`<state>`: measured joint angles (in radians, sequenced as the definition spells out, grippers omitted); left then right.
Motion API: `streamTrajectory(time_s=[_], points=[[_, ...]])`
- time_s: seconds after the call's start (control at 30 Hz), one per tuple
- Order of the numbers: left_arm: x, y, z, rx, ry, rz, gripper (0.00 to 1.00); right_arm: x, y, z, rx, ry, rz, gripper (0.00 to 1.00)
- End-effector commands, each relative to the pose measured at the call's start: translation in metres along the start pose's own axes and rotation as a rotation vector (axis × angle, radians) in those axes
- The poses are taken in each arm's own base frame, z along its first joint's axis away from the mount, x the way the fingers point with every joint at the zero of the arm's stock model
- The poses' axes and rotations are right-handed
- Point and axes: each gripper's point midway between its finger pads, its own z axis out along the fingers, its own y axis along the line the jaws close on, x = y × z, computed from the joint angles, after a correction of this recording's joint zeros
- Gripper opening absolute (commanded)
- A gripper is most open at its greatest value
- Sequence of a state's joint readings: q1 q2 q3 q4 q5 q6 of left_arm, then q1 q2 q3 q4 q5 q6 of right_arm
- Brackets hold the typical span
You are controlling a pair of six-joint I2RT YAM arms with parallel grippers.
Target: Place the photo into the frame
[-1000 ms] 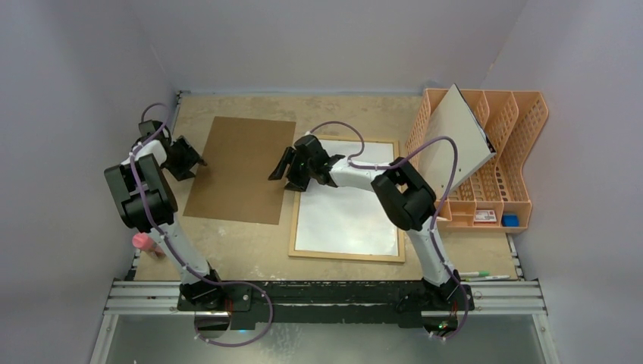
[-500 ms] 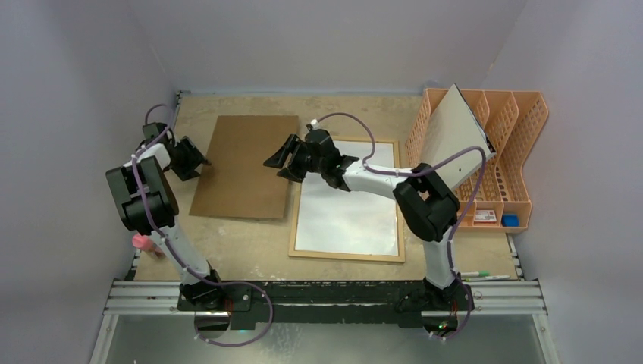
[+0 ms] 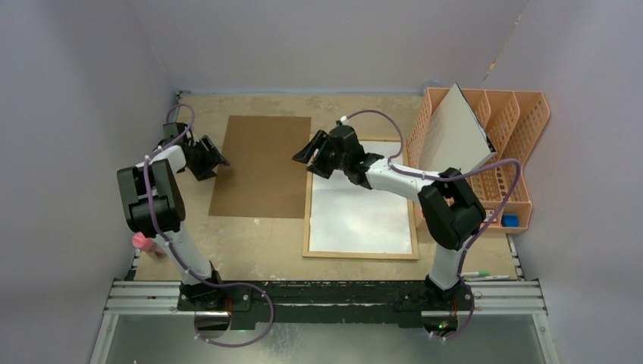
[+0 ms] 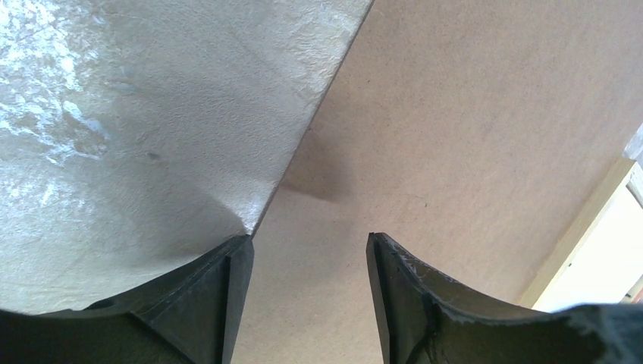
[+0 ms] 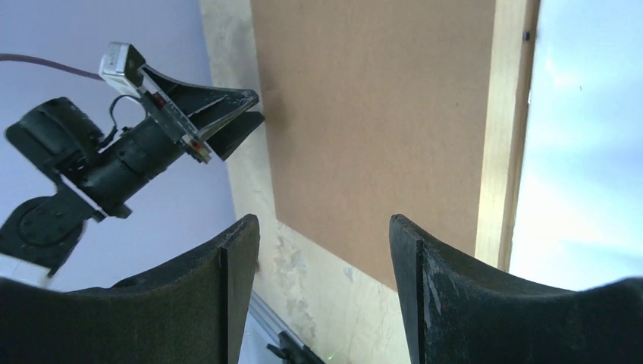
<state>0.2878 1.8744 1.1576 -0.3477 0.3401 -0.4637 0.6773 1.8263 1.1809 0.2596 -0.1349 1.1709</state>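
On the desk [image 3: 243, 244], the frame [image 3: 360, 255] lies flat at right, backing board [image 3: 261, 167] set just left so the photo, not visible, can go in; left pincer [image 3: 214, 161] and right pincer [image 3: 309, 159] flank the board, released, empty.

Open table [image 3: 250, 254] on the near side of board [image 3: 261, 167] and frame [image 3: 361, 255] — orange rack [image 3: 523, 144] blocks the right.

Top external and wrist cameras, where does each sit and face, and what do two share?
Top external: above and behind, looking down at the table; both arms show.
Left wrist: behind the left gripper, facing the brown board; its fingers show.
Right wrist: behind the right gripper, facing left over the frame; its fingers and the left gripper show.
Shared: both wrist views see the board.
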Motion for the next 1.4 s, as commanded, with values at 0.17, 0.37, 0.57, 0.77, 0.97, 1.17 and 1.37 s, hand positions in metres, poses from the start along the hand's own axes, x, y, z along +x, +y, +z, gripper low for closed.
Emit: streamTrajectory(time_s=[0.17, 0.37, 0.57, 0.77, 0.97, 1.17, 1.37], points=[[0.045, 0.032, -0.009, -0.237, 0.162, -0.026, 0.67, 0.012, 0.014, 0.020, 0.124, -0.003, -0.220, 0.68], [0.006, 0.003, -0.037, -0.179, -0.008, 0.031, 0.67, 0.025, 0.009, 0.033, 0.173, 0.016, -0.276, 0.68], [-0.022, -0.006, -0.064, -0.228, -0.160, 0.039, 0.67, 0.029, -0.004, 0.047, 0.226, 0.031, -0.325, 0.69], [0.015, -0.061, -0.051, 0.110, -0.036, 0.048, 0.67, 0.031, -0.012, 0.057, 0.255, 0.038, -0.338, 0.69], [0.061, -0.050, -0.034, 0.130, 0.113, 0.029, 0.65, 0.033, -0.008, 0.061, 0.252, 0.055, -0.335, 0.69], [0.074, -0.005, -0.019, -0.083, 0.154, 0.006, 0.64, 0.029, -0.008, 0.064, 0.254, 0.054, -0.349, 0.69], [0.067, 0.058, -0.018, -0.440, 0.140, 0.021, 0.66, 0.017, -0.008, 0.064, 0.272, 0.028, -0.376, 0.69]])
